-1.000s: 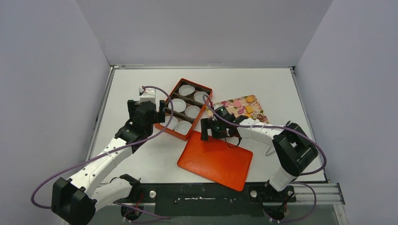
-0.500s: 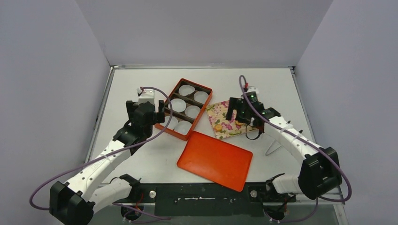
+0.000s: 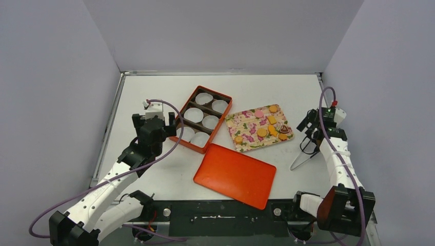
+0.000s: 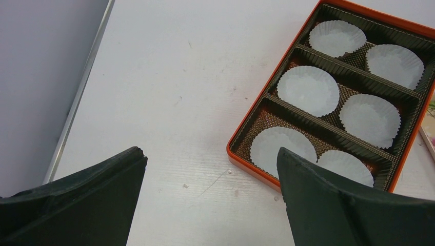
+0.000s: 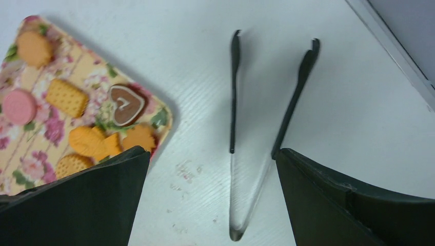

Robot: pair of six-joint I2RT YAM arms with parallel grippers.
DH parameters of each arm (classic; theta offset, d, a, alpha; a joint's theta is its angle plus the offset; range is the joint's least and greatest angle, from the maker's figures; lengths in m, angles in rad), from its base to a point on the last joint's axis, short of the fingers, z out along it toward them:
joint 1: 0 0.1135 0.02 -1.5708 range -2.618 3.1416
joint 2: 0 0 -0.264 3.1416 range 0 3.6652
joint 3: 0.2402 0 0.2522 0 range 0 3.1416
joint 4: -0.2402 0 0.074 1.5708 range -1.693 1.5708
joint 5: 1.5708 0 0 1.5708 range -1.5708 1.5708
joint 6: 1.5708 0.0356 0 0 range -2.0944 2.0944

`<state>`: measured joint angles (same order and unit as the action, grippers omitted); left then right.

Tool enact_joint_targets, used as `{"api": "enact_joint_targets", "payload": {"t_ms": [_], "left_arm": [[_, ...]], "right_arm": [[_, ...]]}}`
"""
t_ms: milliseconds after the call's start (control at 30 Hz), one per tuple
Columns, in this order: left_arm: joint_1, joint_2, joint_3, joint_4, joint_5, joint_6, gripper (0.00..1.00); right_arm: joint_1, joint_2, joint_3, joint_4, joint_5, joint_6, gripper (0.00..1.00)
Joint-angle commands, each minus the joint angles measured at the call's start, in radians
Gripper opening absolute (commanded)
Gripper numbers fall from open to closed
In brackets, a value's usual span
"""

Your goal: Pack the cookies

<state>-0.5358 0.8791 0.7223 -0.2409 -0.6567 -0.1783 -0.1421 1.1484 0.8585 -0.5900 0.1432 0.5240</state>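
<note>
While both grippers are held above the table point(image 3: 154, 92), no cookie is gripped. All the cookies point(image 3: 262, 132) are seen lying on one flowered tray point(image 3: 247, 123), set flat to the right of the box point(image 3: 187, 145) and just beside it. Eight cookies can be counted from above: one pink cookie point(image 5: 19, 106), one dark brown heart-shaped cookie point(image 5: 125, 104) with a white outline on it, and six orange-yellow ones, of which at least one is squarish. Seven are gathered toward the tray's right half, and one orange cookie lies alone near its left corner. Whether the orange pieces touching each other beside the heart are one cookie or two cannot be told.

One orange box is seen, divided by brown corrugated walls into three rows. Six white paper cups point(image 4: 308, 91) are counted in it, two to a row, and every cup is empty. One orange lid point(image 3: 235, 175) lies flat on the table in front of the box and tray, one corner just beside the box.

One pair of tongs point(image 5: 234, 102) lies on the table to the right of the tray and apart from it, its two black-tipped arms spread and joined at the clear end.

The left gripper point(image 4: 209, 151) is spread wide, with nothing between its fingers, and is held beside the box's near-left edge. The right gripper point(image 5: 211, 152) is likewise spread wide and empty; the tongs are seen below it, between its two fingers, untouched.
</note>
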Motion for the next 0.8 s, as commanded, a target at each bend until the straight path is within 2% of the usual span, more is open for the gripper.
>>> {"api": "enact_joint_targets", "payload": {"t_ms": [0, 100, 200, 400, 567, 767], "left_arm": [[-0.006, -0.019, 0.0, 0.066, 0.016, 0.02, 0.97], [-0.008, -0.041, -0.017, 0.082, -0.024, 0.014, 0.97], [-0.01, -0.067, -0.044, 0.109, -0.007, 0.031, 0.97], [-0.018, -0.076, -0.064, 0.147, -0.009, 0.033, 0.97], [-0.02, -0.074, -0.062, 0.147, -0.012, 0.026, 0.97], [-0.02, -0.072, -0.054, 0.139, 0.005, 0.02, 0.97]], "right_arm": [[-0.105, -0.005, -0.041, 0.028, 0.012, 0.044, 1.0], [-0.176, 0.016, -0.073, 0.068, -0.001, 0.05, 1.0], [-0.232, 0.05, -0.105, 0.115, -0.024, 0.054, 1.0], [-0.27, 0.178, -0.126, 0.191, -0.073, 0.062, 0.93], [-0.276, 0.26, -0.142, 0.247, -0.075, 0.058, 0.81], [-0.277, 0.33, -0.148, 0.277, -0.076, 0.047, 0.53]]}}
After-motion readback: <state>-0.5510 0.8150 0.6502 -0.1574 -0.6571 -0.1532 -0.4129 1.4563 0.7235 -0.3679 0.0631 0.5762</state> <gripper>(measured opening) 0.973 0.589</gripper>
